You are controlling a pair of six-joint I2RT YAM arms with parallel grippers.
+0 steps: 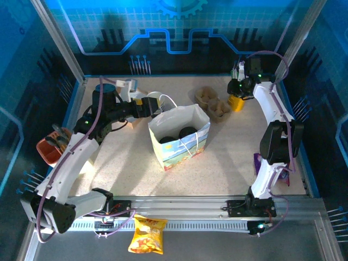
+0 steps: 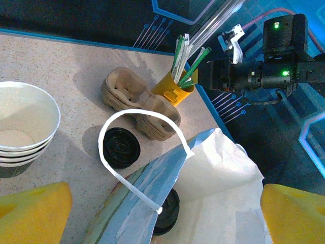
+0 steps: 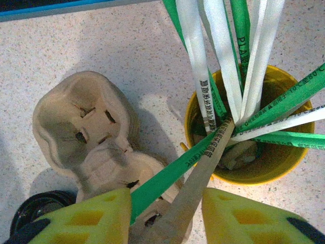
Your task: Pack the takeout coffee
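The paper bag point(image 1: 179, 142) stands open mid-table, its white handle point(image 2: 114, 127) looped up. Two round black lids point(image 1: 187, 131) show inside it; the cup walls under them are hidden, so I cannot tell which is the takeout coffee. One lid point(image 2: 170, 211) peeks from behind the bag's printed wall. My left gripper point(image 1: 152, 107) hovers at the bag's back-left rim, open, its yellow fingers point(image 2: 30, 213) wide apart over the rim. My right gripper point(image 1: 237, 88) hangs over the yellow straw cup point(image 3: 238, 152), closing, with a green and a brown wrapped straw point(image 3: 193, 193) between its fingers.
Pulp cup carriers point(image 1: 212, 103) lie behind the bag, with a black lid point(image 2: 121, 147) on the table beside them. Stacked lidless cream cups point(image 2: 23, 127) stand at the back left. An orange bin point(image 1: 49, 149) is at the left edge, and a snack packet point(image 1: 148, 234) lies off the front rail.
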